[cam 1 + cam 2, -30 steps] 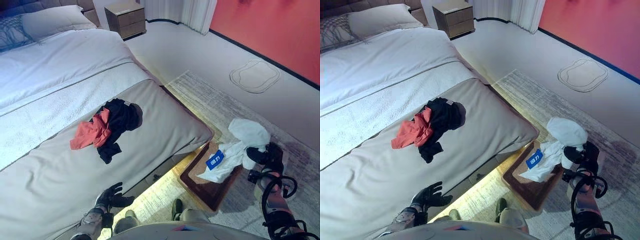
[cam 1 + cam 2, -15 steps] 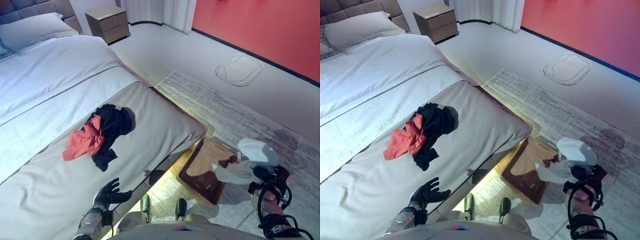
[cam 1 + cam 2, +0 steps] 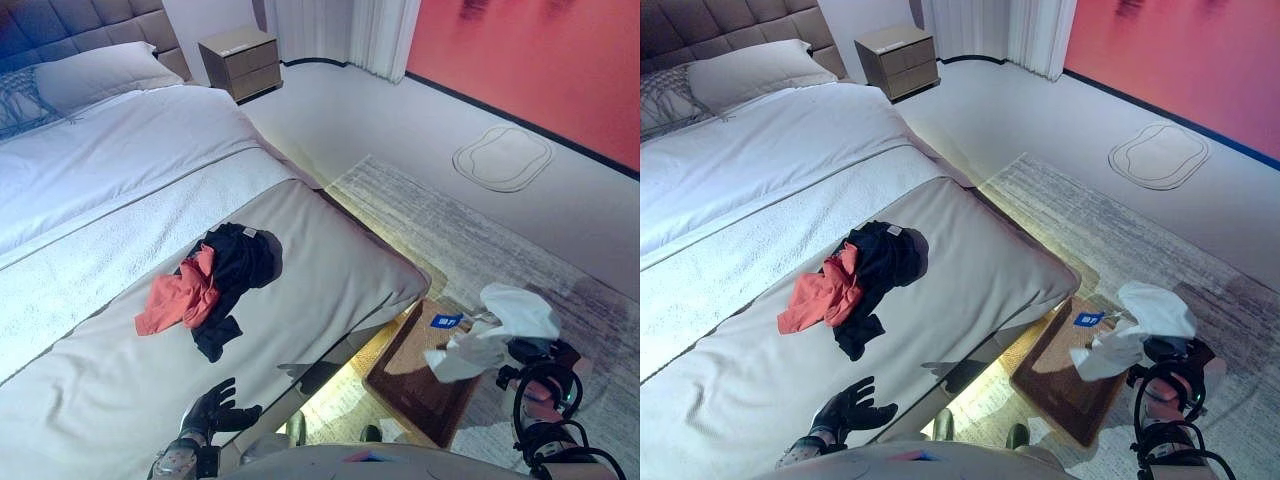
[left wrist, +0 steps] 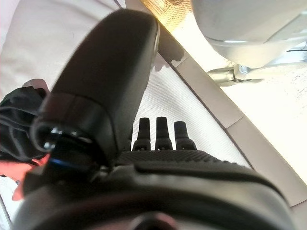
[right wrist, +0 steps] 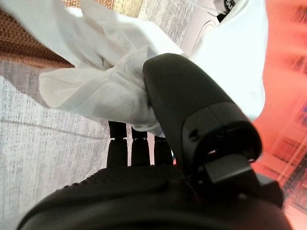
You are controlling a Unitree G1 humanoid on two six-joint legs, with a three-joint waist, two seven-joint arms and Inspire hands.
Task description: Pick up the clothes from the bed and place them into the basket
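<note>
A red garment (image 3: 180, 296) and a black garment (image 3: 236, 264) lie bunched together on the bed's grey cover (image 3: 330, 260). My right hand (image 3: 537, 354) is shut on a white garment (image 3: 502, 318) with a blue tag (image 3: 446, 321). It holds the garment above the right edge of the brown woven basket (image 3: 415, 372) on the floor beside the bed. In the right wrist view the white cloth (image 5: 105, 91) wraps round my thumb (image 5: 192, 110). My left hand (image 3: 212, 410) is open, fingers spread, over the cover's near edge. The left wrist view shows its straight fingers (image 4: 158, 130) and the black garment (image 4: 17, 120).
A pale rug (image 3: 450, 225) lies under the basket. A wooden nightstand (image 3: 240, 62) stands at the head of the bed, beside a pillow (image 3: 100, 75). A red wall (image 3: 540, 60) and white curtains (image 3: 350, 28) close off the far side.
The camera has shifted. My right hand keeps hold of the white garment, which now hangs lower by the basket's right edge, its blue tag showing again. My left hand stays open by the bed.
</note>
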